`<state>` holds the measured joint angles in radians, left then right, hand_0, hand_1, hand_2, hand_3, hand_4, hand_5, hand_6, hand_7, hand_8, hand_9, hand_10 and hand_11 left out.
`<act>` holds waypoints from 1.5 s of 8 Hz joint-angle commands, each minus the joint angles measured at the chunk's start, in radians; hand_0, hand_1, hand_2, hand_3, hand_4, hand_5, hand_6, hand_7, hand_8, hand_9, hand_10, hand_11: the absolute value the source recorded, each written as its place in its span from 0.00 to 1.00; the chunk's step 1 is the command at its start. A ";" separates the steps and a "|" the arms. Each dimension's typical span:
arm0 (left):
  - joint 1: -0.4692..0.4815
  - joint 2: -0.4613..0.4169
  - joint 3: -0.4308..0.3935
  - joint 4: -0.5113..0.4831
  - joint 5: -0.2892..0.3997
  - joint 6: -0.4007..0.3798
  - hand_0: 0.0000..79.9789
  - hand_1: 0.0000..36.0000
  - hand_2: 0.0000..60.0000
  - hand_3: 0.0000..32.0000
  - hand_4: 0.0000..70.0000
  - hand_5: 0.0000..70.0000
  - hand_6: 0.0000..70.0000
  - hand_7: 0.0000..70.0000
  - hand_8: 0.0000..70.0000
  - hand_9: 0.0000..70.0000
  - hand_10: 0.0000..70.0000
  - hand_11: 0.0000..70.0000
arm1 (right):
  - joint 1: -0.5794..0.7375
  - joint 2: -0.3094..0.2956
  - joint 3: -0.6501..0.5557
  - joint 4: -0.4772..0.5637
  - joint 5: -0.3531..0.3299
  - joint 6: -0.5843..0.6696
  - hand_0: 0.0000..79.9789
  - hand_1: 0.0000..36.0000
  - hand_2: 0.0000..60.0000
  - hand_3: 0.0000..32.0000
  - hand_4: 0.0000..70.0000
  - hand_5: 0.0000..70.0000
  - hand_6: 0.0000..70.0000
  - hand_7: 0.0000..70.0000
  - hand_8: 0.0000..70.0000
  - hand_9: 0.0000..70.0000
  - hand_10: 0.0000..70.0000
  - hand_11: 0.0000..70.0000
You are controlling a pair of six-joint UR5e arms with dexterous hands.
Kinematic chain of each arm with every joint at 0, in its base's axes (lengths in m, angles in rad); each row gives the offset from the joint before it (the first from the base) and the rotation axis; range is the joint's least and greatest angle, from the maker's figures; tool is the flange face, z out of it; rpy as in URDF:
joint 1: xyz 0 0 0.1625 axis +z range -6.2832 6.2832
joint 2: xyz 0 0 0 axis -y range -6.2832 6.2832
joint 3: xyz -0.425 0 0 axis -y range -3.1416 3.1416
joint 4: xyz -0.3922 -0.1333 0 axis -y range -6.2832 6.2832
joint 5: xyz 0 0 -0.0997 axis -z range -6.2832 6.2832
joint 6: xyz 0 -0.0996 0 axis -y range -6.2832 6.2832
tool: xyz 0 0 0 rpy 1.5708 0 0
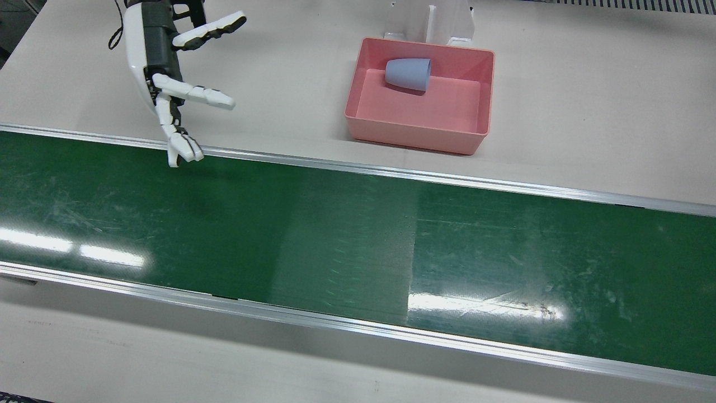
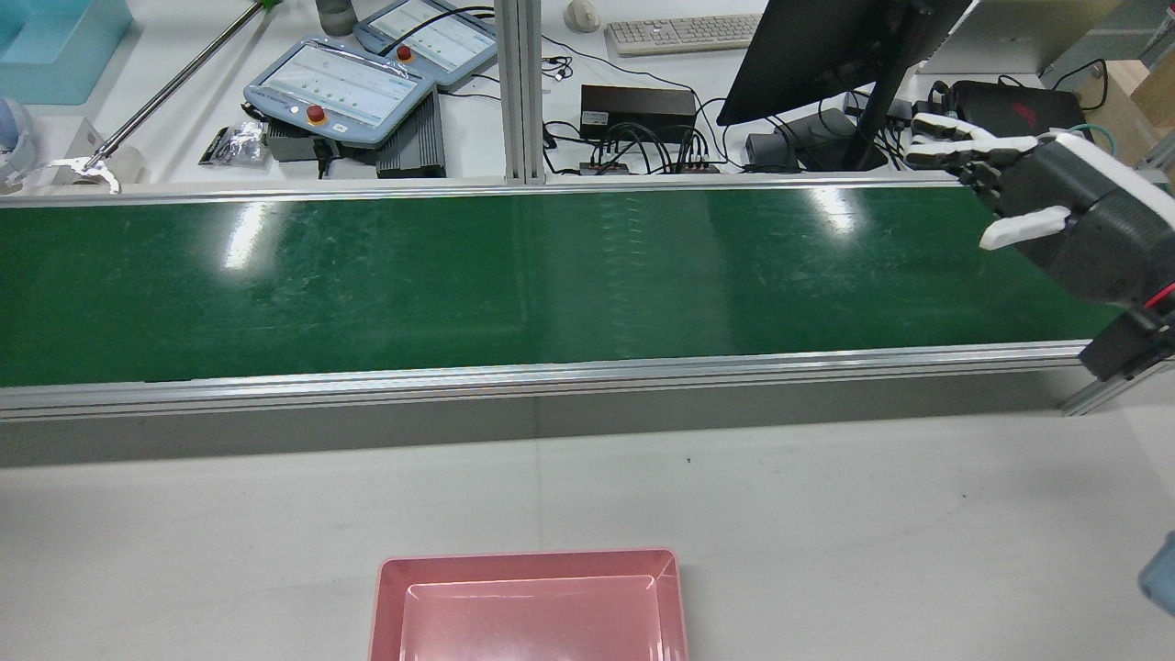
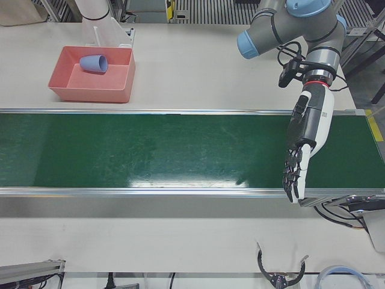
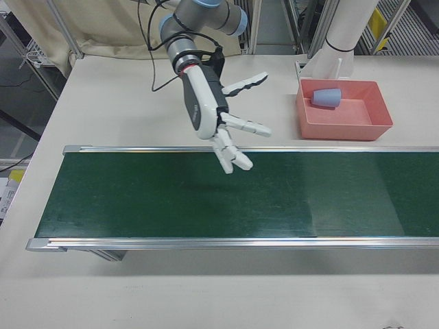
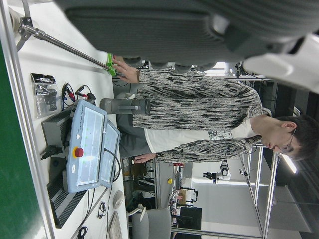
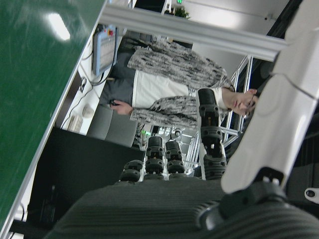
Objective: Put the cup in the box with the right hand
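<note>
The blue-grey cup [image 1: 408,74] lies on its side inside the pink box [image 1: 414,140], near the box's back wall; it also shows in the right-front view [image 4: 326,97] and the left-front view [image 3: 93,62]. My right hand [image 1: 168,67] is open and empty, fingers spread, over the table at the near rail of the belt, well to the side of the box. It also shows in the right-front view [image 4: 216,116] and the rear view [image 2: 1056,202]. My left hand [image 3: 304,144] is open and empty, fingers straight, hanging over the belt's far end.
The green conveyor belt [image 1: 358,240] with aluminium rails runs across the table. A white arm pedestal [image 1: 442,22] stands just behind the box. Teach pendants [image 2: 340,92], a monitor [image 2: 826,46] and cables lie beyond the belt.
</note>
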<state>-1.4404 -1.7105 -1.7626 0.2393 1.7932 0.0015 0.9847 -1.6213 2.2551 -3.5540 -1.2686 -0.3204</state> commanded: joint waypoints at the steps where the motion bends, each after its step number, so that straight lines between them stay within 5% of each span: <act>1: 0.000 0.000 0.000 0.000 0.000 0.000 0.00 0.00 0.00 0.00 0.00 0.00 0.00 0.00 0.00 0.00 0.00 0.00 | 0.313 -0.141 -0.188 0.220 -0.166 0.140 0.65 0.30 0.04 0.00 0.28 0.08 0.07 0.23 0.14 0.25 0.07 0.12; 2: 0.000 0.000 0.000 0.000 0.000 0.000 0.00 0.00 0.00 0.00 0.00 0.00 0.00 0.00 0.00 0.00 0.00 0.00 | 0.381 -0.176 -0.227 0.272 -0.169 0.144 0.67 0.30 0.00 0.00 0.31 0.08 0.08 0.23 0.15 0.26 0.07 0.13; 4: 0.000 0.000 0.000 0.000 0.000 0.000 0.00 0.00 0.00 0.00 0.00 0.00 0.00 0.00 0.00 0.00 0.00 0.00 | 0.497 -0.187 -0.345 0.364 -0.213 0.142 0.66 0.39 0.12 0.00 0.28 0.09 0.08 0.25 0.15 0.27 0.07 0.12; 5: 0.000 0.000 0.000 0.000 0.000 0.000 0.00 0.00 0.00 0.00 0.00 0.00 0.00 0.00 0.00 0.00 0.00 0.00 | 0.511 -0.189 -0.415 0.433 -0.215 0.144 0.66 0.33 0.04 0.00 0.35 0.08 0.08 0.26 0.15 0.27 0.07 0.13; 6: 0.000 0.000 0.000 0.000 0.000 0.000 0.00 0.00 0.00 0.00 0.00 0.00 0.00 0.00 0.00 0.00 0.00 0.00 | 0.547 -0.187 -0.436 0.463 -0.216 0.139 0.65 0.38 0.13 0.00 0.34 0.08 0.09 0.28 0.16 0.28 0.08 0.14; 7: 0.000 0.000 -0.002 0.000 0.000 0.000 0.00 0.00 0.00 0.00 0.00 0.00 0.00 0.00 0.00 0.00 0.00 0.00 | 0.564 -0.189 -0.427 0.460 -0.219 0.136 0.66 0.33 0.04 0.00 0.42 0.08 0.09 0.31 0.16 0.30 0.09 0.14; 12: 0.000 0.000 0.002 0.000 0.000 0.000 0.00 0.00 0.00 0.00 0.00 0.00 0.00 0.00 0.00 0.00 0.00 0.00 | 0.620 -0.201 -0.399 0.449 -0.259 0.121 0.65 0.36 0.10 0.00 0.48 0.08 0.11 0.39 0.18 0.33 0.08 0.13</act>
<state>-1.4404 -1.7099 -1.7626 0.2393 1.7932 0.0015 1.5992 -1.8123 1.8545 -3.1036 -1.5243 -0.1978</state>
